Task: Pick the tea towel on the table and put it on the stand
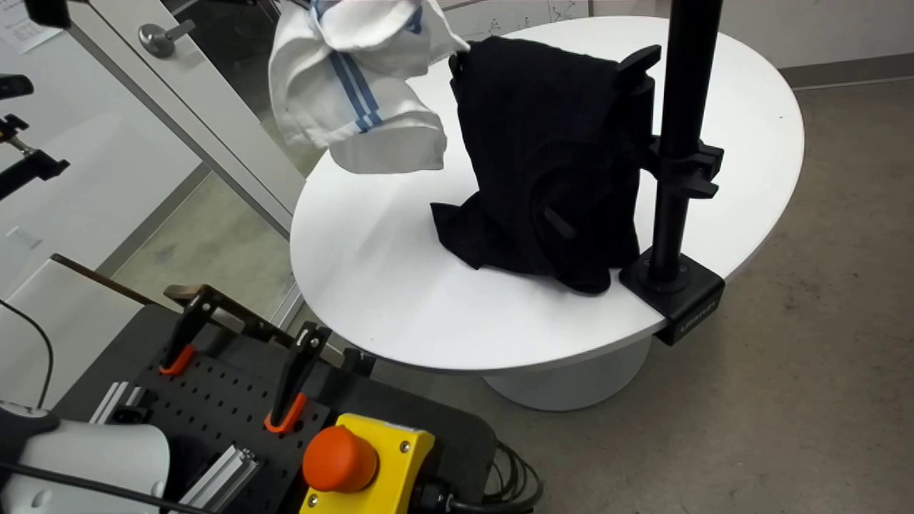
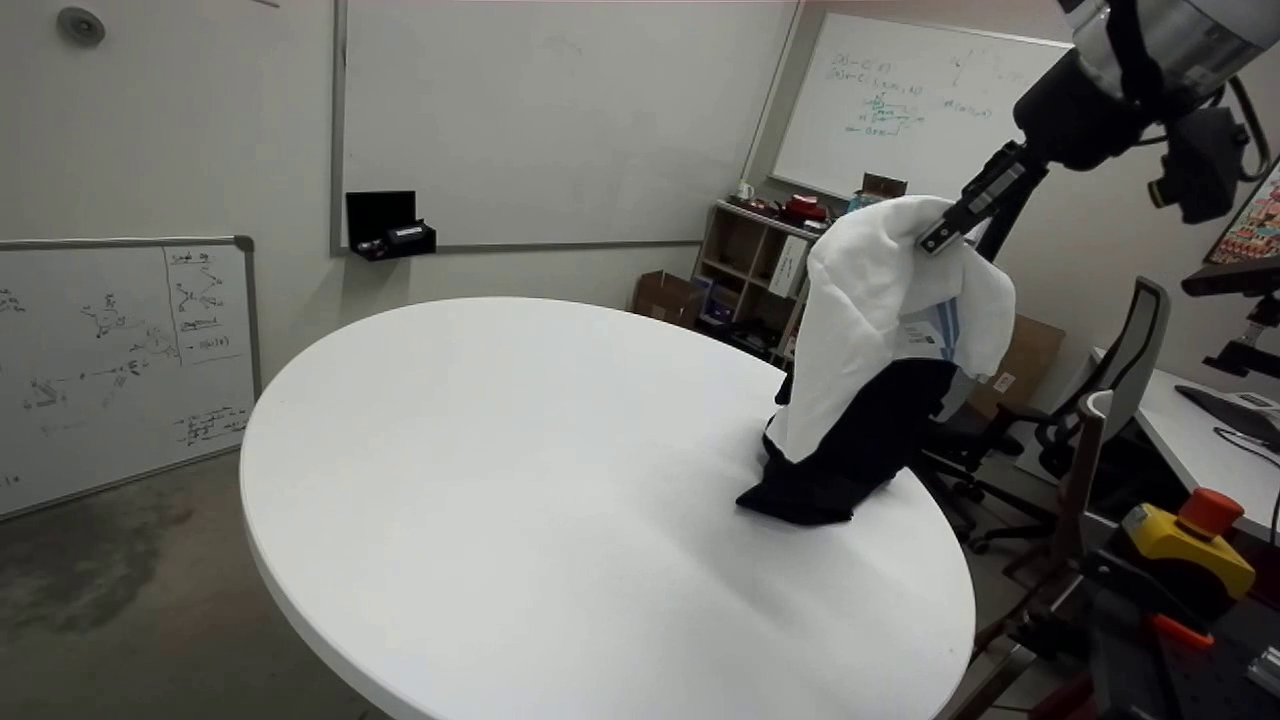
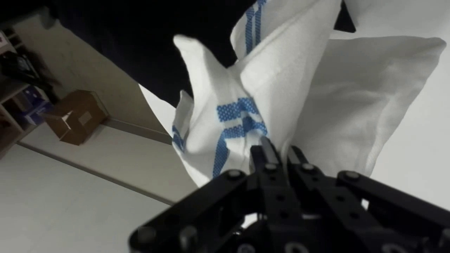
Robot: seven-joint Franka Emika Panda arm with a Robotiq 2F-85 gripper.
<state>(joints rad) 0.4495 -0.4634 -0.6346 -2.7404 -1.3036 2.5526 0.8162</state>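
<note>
The tea towel is white with blue stripes and hangs crumpled in the air. It also shows in an exterior view and in the wrist view. My gripper is shut on a fold of it; its fingers show in the wrist view. The black stand is an upright pole fixed at the table's edge. A black cloth hangs on it, down to the tabletop, and shows in an exterior view. The towel is beside the cloth and partly overlaps it in view; contact cannot be told.
The round white table bears the stand and cloth. A dark cart top with clamps and a yellow box with a red button stands near the table. Chairs and a shelf stand farther back.
</note>
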